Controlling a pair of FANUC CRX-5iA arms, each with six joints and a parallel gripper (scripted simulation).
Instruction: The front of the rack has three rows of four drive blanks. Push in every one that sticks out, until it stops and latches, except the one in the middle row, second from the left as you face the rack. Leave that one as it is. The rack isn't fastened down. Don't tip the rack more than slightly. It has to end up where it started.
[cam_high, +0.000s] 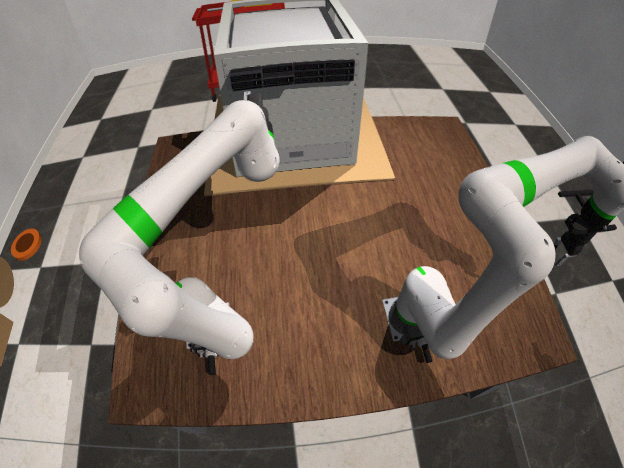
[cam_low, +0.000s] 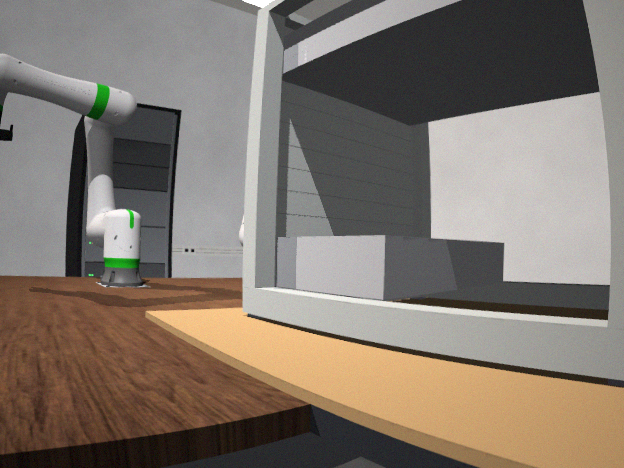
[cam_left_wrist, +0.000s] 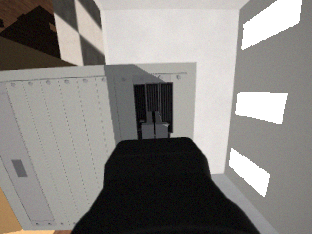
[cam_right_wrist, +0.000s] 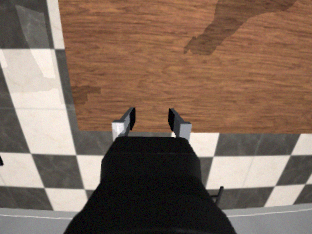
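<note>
Biggest stuff first: the table (cam_high: 272, 251) (cam_low: 100, 362) (cam_right_wrist: 200, 75) is brown, streaky wood grain. The rack (cam_high: 312, 120) (cam_low: 259, 151) (cam_left_wrist: 65, 140) is a boxy pale grey frame with a flat, slotted front, standing upright beyond my left fingers in the top view. My left arm (cam_high: 171, 181) and right arm (cam_high: 504, 236) (cam_low: 120, 231) are smooth white tubes with green bands. Under the rack there's a thin, pale tan board (cam_high: 375, 156) (cam_low: 352, 352) with straight edges.

The drive blanks (cam_high: 309, 73) (cam_left_wrist: 153, 97) are dark, ribbed rectangles near the top of the rack's front. The left gripper (cam_high: 246, 94) (cam_left_wrist: 153, 118) is shut with nothing in it, its tips just below the leftmost blanks in the top view. In the left wrist view those tips overlap the bank, and I can't tell whether they're touching or which blanks stick out.

The right gripper (cam_high: 559, 251) (cam_right_wrist: 152, 114) is wide open and empty, well apart from the rack. Its wrist view shows wood and checkered floor (cam_high: 403, 100) (cam_right_wrist: 45, 125) around the fingers, no blanks at all.

Only the exterior view gets me inside the rack: there's a plain, sharp-cornered grey box (cam_low: 342, 266) low down, while the blanks' faces are hidden from that side.
</note>
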